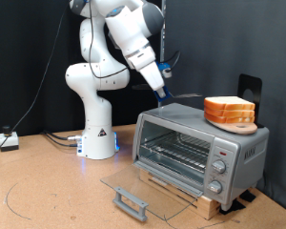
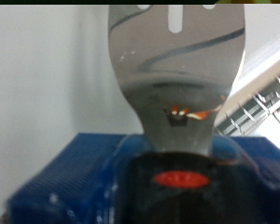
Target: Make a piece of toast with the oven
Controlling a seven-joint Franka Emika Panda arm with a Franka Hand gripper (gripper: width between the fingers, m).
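Hovering over oven [image 1: 195, 143] top's rear edge, hand [image 1: 163, 92] grips spatula [image 2: 175, 70]; door down, rack bare.

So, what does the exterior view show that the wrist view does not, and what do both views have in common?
Only the exterior view shows the whole scene: the oven with its glass door folded open, the stack of bread slices on its top, and the arm's white base.

Only the wrist view shows the close detail: the slotted metal spatula blade and the blue block at its handle.

Both show a spatula carried at the gripper, and part of the oven's wire rack.
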